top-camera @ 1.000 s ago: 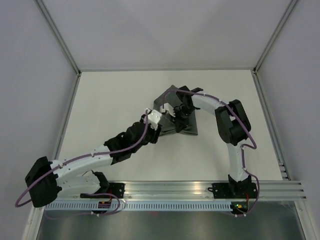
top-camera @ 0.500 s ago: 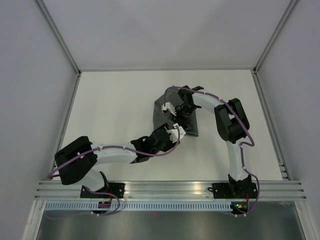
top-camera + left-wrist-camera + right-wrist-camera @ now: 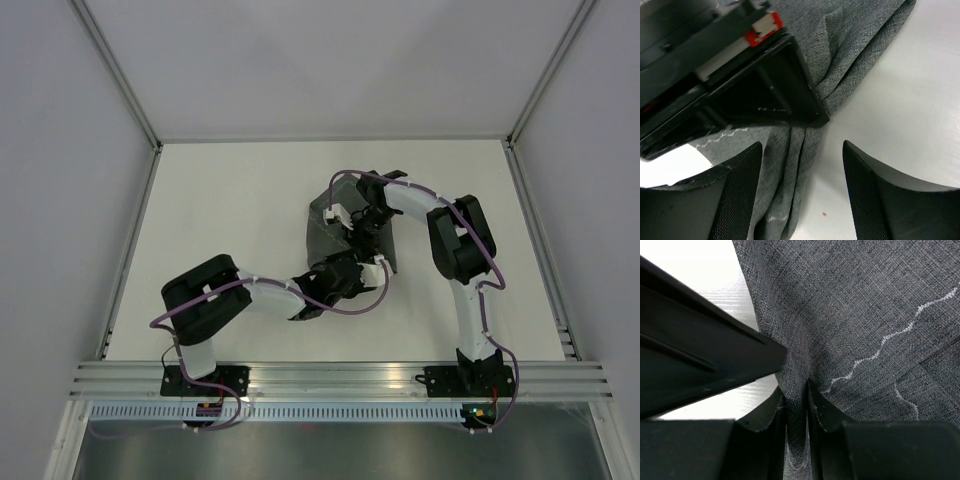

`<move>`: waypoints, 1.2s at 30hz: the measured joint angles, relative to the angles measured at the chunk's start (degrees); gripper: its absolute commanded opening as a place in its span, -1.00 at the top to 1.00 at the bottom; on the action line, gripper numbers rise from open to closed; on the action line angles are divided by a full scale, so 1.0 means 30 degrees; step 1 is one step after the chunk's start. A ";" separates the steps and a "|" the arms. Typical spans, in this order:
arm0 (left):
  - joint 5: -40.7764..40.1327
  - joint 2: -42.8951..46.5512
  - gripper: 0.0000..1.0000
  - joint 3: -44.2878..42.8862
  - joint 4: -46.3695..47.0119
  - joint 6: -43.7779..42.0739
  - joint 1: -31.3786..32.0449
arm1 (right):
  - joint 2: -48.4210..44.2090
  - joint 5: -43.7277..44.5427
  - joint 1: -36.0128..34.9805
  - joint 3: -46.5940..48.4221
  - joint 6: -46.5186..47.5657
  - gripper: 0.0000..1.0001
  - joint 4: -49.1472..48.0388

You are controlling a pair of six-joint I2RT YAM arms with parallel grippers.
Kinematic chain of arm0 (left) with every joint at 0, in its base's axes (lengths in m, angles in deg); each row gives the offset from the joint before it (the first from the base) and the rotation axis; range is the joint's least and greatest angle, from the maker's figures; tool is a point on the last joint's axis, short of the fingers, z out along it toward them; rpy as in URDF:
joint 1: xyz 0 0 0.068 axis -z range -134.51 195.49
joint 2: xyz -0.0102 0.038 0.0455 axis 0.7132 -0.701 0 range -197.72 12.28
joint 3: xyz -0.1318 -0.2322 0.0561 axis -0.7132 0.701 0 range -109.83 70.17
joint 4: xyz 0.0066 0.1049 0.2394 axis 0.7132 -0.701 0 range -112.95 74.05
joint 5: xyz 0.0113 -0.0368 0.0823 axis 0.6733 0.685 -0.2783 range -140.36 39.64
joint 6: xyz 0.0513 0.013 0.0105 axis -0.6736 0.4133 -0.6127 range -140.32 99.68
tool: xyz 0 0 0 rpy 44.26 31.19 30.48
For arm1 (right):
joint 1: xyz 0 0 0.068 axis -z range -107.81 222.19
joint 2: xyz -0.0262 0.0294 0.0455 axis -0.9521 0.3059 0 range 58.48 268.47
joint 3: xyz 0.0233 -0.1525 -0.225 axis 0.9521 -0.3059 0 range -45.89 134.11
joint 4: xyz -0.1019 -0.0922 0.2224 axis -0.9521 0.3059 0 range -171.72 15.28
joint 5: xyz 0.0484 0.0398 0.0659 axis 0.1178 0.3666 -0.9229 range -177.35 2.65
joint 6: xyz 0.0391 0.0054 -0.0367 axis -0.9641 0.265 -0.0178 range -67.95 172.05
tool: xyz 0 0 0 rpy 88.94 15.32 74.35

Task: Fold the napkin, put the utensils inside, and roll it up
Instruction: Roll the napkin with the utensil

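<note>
Nearest to the bases, the left arm (image 3: 250, 295) lies folded low over the table (image 3: 230, 220), elbow doubled back toward its own mount and forearm reaching right. That puts the left gripper (image 3: 372, 270) at the near edge of the napkin (image 3: 322, 238) with its jaws apart and nothing between them — the wrist view shows the cloth's stacked layers lying under the gap, not pinched. Just beyond, the right arm (image 3: 455, 240) arches over from its base and drops its wrist steeply onto the near edge of the dark grey cloth, where the right gripper (image 3: 796, 402) is clamped on a raised fold of it. The napkin sits bunched and partly folded, mid-table; the fork I cannot find in any view, perhaps hidden under cloth or arms. Folding seems the step in hand, and to do it well the left jaws should take all layers of the near edge cleanly, low to the table, before the right lets go — otherwise the stack will likely slip and skew.
</note>
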 measured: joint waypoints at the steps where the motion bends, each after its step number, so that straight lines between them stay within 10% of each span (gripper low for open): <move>1: -0.0022 -0.0342 -0.41 -0.0175 0.0095 -0.0211 0.0000 | 0.0029 -0.0022 0.0022 0.0036 0.0015 0.68 0.0109; 10: 0.0168 -0.1545 -0.17 -0.0947 0.0138 -0.0918 -0.0313 | 0.0219 -0.0080 0.0102 0.0197 0.0036 0.68 0.0896; 22: 0.1173 -0.2098 0.95 -0.1690 -0.1137 -0.0954 -0.0415 | 0.0678 -0.0197 0.0189 0.0801 0.0051 0.67 0.1654; 36: 0.4699 -0.1836 0.95 -0.2929 -0.3650 -0.0204 -0.1617 | -0.0073 -0.0474 0.0743 0.0022 -0.0109 -0.22 0.1923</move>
